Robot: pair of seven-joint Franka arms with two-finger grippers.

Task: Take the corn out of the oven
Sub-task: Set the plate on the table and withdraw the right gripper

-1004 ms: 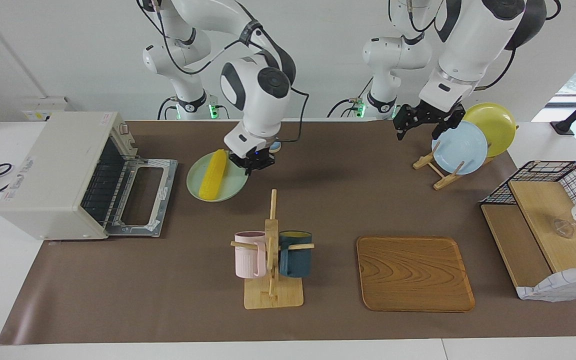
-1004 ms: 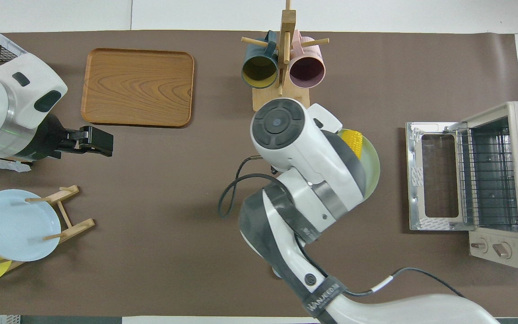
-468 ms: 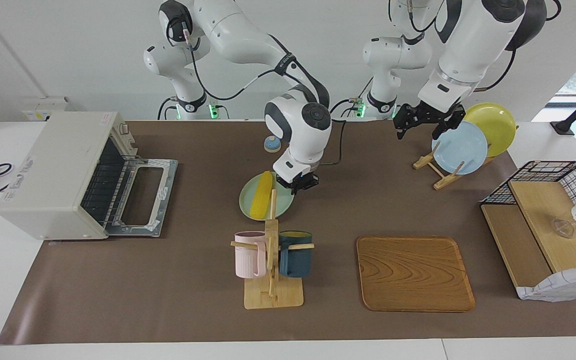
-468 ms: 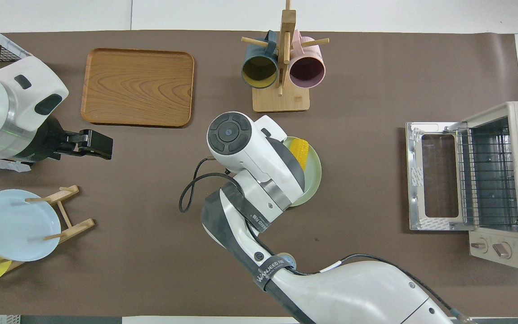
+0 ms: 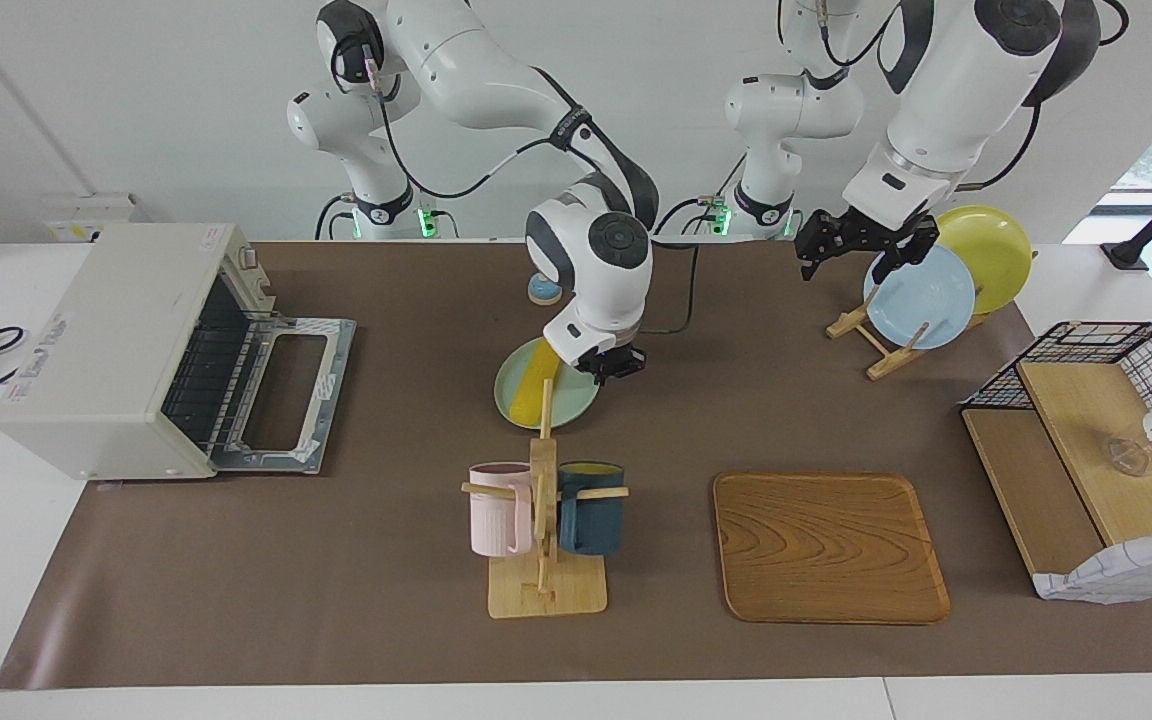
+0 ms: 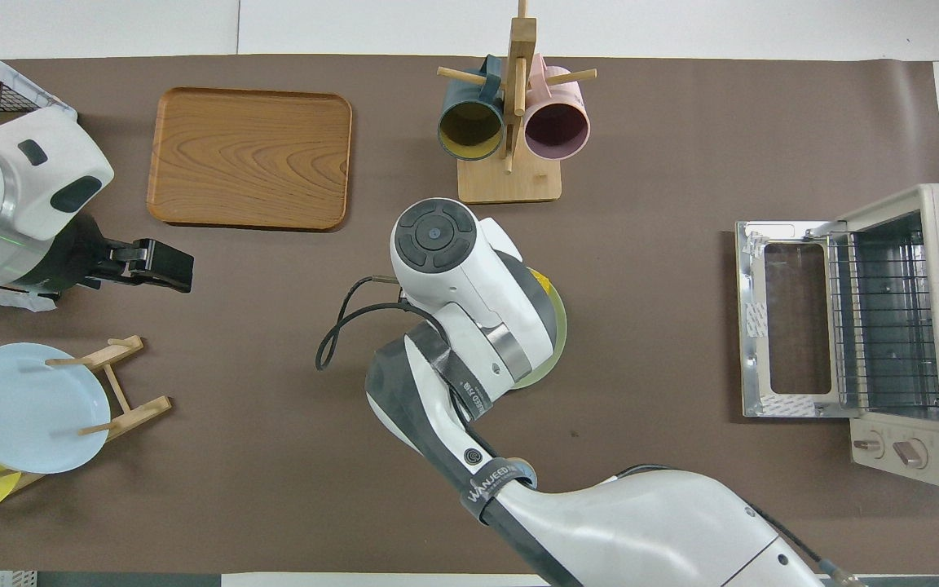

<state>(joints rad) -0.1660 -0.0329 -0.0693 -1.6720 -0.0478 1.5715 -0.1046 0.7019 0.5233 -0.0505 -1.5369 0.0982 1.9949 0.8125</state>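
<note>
The yellow corn [image 5: 533, 386] lies on a pale green plate [image 5: 568, 404] at the middle of the table, nearer to the robots than the mug rack. My right gripper [image 5: 610, 364] is shut on the plate's rim at the side toward the left arm's end. In the overhead view the right arm covers most of the plate [image 6: 556, 342], and only a tip of the corn [image 6: 545, 284] shows. The off-white oven [image 5: 106, 345] stands at the right arm's end with its door [image 5: 286, 395] dropped open and its rack bare. My left gripper [image 5: 861, 246] waits in the air between the plate rack and the wooden tray.
A wooden mug rack [image 5: 544, 520] holds a pink and a dark blue mug. A wooden tray [image 5: 829, 545] lies beside it. A plate rack holds a blue plate [image 5: 919, 295] and a yellow plate [image 5: 986, 250]. A wire shelf [image 5: 1086, 440] stands at the left arm's end.
My right gripper has carried the green plate with the corn from in front of the oven toward the table's middle. The left gripper has barely shifted.
</note>
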